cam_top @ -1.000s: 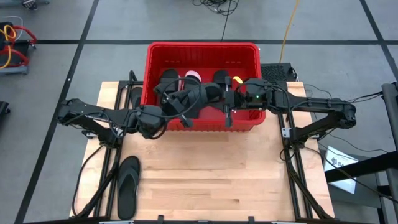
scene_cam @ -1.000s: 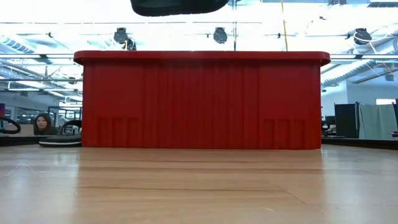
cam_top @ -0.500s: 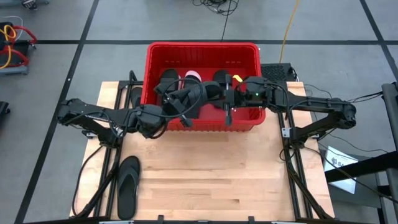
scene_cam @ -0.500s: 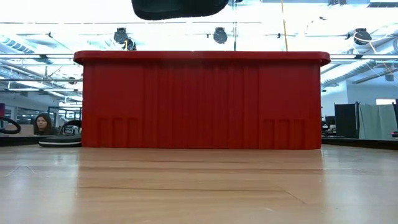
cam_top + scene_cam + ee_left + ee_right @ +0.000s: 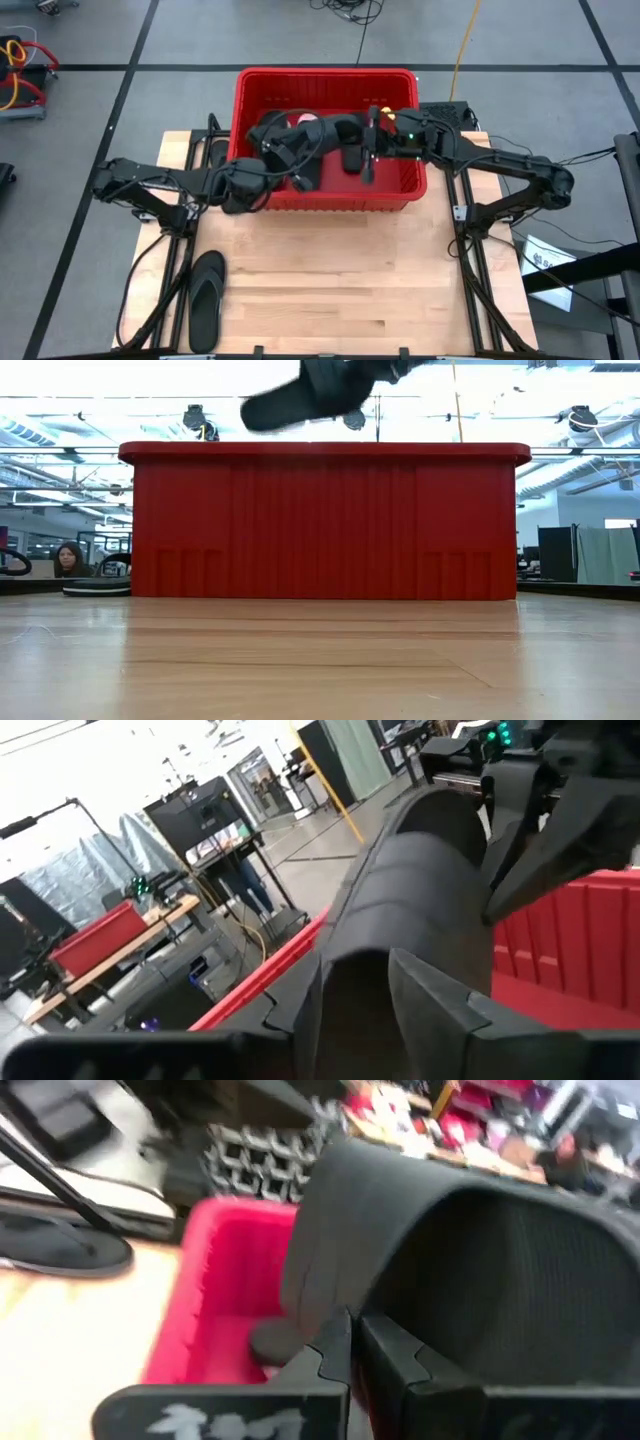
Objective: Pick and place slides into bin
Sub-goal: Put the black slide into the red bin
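A black wide-strap slide point(image 5: 335, 135) hangs tilted above the red bin point(image 5: 405, 190), its lower end toward the table's left point(image 5: 262, 412). My right gripper point(image 5: 363, 148) is shut on it from the right. My left gripper point(image 5: 308, 148) reaches over the bin's near rim from the left. It is open, with its fingers point(image 5: 300, 1000) on either side of the slide's other end point(image 5: 420, 880). Inside the bin lie a pale pink slide point(image 5: 306, 120) and black ones point(image 5: 266, 124). A black flip-flop point(image 5: 207, 300) lies flat on the table, near left. My left gripper has the slide's end between its parted fingers; I cannot tell whether they touch it. My right gripper point(image 5: 355, 1345) pinches an edge of the slide by its wide strap point(image 5: 330, 1305) between two fingers. It comes about level from the table's right. The slide is lifted clear above the bin and tilted down toward the left.
The bin stands at the table's far edge, and its near wall point(image 5: 325, 525) rises high across the low view. Bare wooden tabletop point(image 5: 350, 280) lies between the bin and the near edge. A person point(image 5: 70, 558) sits far behind the table.
Both grippers have moved toward the table's far edge, farther in over the bin, carrying the black slide along. The slide was level above the near rim. It has now tipped, its left end dropping and its right end rising.
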Robot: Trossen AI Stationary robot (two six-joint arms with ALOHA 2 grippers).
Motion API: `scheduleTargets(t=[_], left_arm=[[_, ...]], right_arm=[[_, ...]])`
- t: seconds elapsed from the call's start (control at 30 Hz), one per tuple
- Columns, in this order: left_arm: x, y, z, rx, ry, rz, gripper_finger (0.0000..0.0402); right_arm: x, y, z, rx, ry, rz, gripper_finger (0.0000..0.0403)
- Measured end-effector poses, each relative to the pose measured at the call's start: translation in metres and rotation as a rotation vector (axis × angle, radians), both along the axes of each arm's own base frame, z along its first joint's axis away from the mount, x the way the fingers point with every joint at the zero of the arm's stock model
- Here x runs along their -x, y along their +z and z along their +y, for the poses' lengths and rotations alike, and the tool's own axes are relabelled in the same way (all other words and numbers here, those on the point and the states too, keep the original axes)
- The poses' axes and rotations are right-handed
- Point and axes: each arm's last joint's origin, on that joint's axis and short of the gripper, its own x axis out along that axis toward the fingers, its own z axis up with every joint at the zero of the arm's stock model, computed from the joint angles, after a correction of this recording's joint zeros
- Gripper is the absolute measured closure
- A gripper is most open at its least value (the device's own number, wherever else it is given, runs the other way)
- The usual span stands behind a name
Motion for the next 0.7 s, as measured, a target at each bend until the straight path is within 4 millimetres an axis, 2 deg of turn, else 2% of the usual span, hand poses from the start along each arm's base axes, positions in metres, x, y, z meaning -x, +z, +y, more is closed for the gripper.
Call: scheduleTargets(t=[0.37,0.5,0.7], left_arm=[[0.001,-0.003,0.02,0.007,0.069,0.022,0.0274],[0.001,-0.003,0.031,0.006,0.102,0.022,0.0275],[0.003,-0.003,0.048,0.006,0.159,0.024,0.0275]], right_arm=[[0.035,-0.01,-0.061,0.005,-0.22,0.157,0.0402],[0.051,-0.001,-0.077,-0.013,-0.292,0.203,0.0403],[0.073,0.022,-0.088,-0.046,-0.365,0.252,0.0403]])
